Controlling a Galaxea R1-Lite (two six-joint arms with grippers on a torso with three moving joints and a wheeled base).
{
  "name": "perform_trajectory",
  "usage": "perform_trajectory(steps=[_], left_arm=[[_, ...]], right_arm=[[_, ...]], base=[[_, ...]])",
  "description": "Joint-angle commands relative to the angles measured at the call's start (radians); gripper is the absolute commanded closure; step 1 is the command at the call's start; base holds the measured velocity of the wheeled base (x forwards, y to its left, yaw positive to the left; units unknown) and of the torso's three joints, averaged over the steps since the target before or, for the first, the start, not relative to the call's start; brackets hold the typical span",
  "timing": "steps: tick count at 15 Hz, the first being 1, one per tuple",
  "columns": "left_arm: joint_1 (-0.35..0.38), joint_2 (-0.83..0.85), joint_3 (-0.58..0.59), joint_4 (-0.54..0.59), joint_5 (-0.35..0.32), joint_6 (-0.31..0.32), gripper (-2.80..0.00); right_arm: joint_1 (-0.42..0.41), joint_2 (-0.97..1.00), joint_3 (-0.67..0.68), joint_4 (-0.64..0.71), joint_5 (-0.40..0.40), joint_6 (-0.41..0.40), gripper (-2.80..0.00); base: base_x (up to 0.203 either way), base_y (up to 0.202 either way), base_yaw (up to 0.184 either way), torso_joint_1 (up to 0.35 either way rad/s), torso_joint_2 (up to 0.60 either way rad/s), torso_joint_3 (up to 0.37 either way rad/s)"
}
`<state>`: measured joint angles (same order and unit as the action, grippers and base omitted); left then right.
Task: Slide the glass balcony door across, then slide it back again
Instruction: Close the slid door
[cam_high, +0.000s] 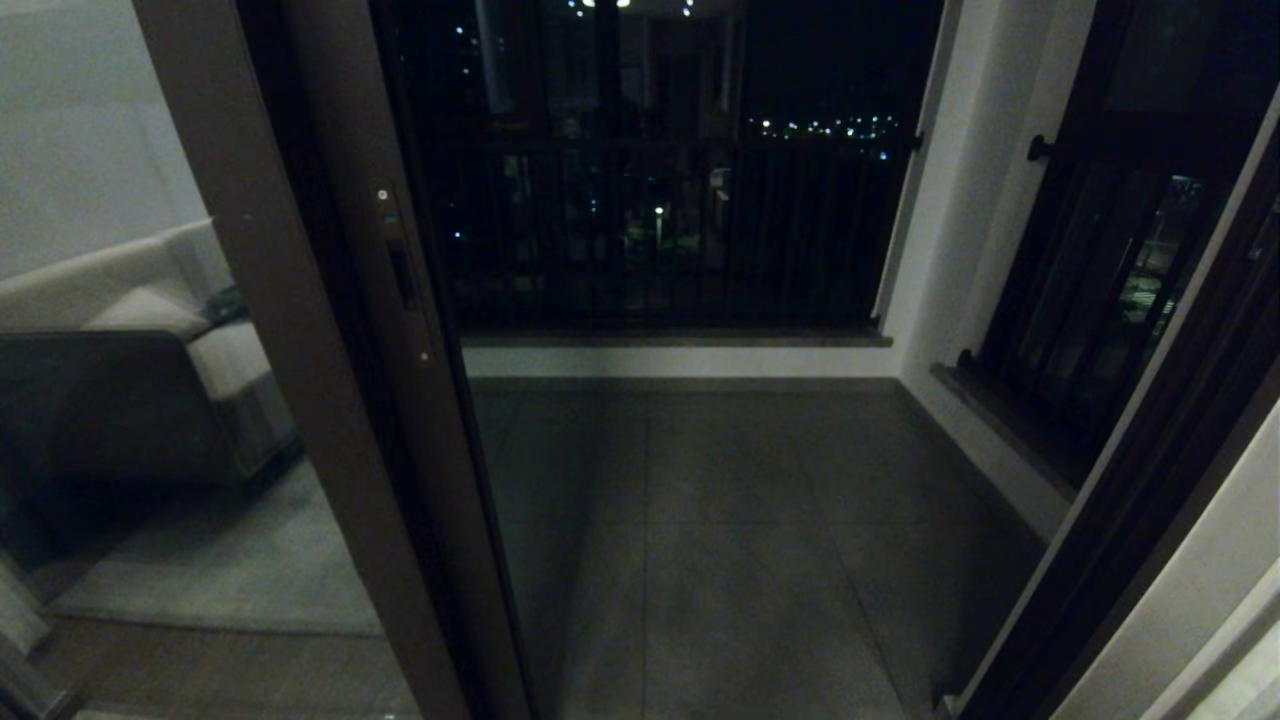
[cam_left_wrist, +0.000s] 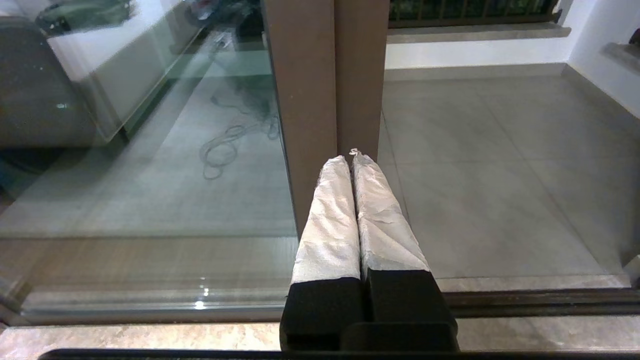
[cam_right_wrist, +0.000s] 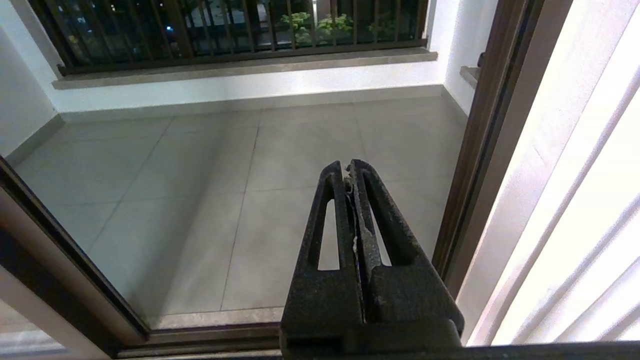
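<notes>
Door: we find the glass balcony door (cam_high: 330, 330) at left, opening clear to its right.
Handling: likely heavy, stiff, fragile glass; take the handle slot (cam_high: 404, 275).
Left gripper (cam_left_wrist: 351, 156): closed empty, tips near the frame.
Right gripper (cam_right_wrist: 348, 167): closed, idle.

I can read no text, label, brand or number in any of my three views. The door frame (cam_high: 300, 330) and the wall (cam_right_wrist: 565, 200) carry no writing I can make out.
</notes>
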<state>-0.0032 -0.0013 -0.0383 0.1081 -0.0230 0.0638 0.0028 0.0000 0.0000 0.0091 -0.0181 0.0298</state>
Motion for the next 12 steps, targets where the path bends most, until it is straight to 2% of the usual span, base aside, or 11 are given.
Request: perform_trajectory(steps=[1, 6, 8, 9, 12], left_arm=[[0.0, 0.0, 0.0, 0.001, 0.0, 0.001, 0.0], [0.0, 0.0, 0.0, 0.001, 0.0, 0.001, 0.0], [0.0, 0.0, -0.001, 0.006, -0.009, 0.054, 0.0], [0.0, 0.0, 0.0, 0.002, -0.008, 0.057, 0.0], [0.0, 0.0, 0.003, -0.001, 0.002, 0.04, 0.0]], right_arm=[[0.0, 0.0, 0.002, 0.0, 0.001, -0.001, 0.0], [0.0, 0.0, 0.002, 0.0, 0.001, -0.001, 0.0], [0.0, 0.0, 0.002, 0.0, 0.001, -0.001, 0.0], [0.0, 0.0, 0.002, 0.0, 0.001, -0.001, 0.0], [0.0, 0.0, 0.002, 0.0, 0.001, -0.001, 0.0]], base=[[0.0, 0.0, 0.0, 0.0, 0.0, 0.0], [0.0, 0.0, 0.0, 0.0, 0.0, 0.0], [0.0, 0.0, 0.0, 0.0, 0.0, 0.0], [0.0, 0.0, 0.0, 0.0, 0.0, 0.0], [0.0, 0.0, 0.0, 0.0, 0.0, 0.0]])
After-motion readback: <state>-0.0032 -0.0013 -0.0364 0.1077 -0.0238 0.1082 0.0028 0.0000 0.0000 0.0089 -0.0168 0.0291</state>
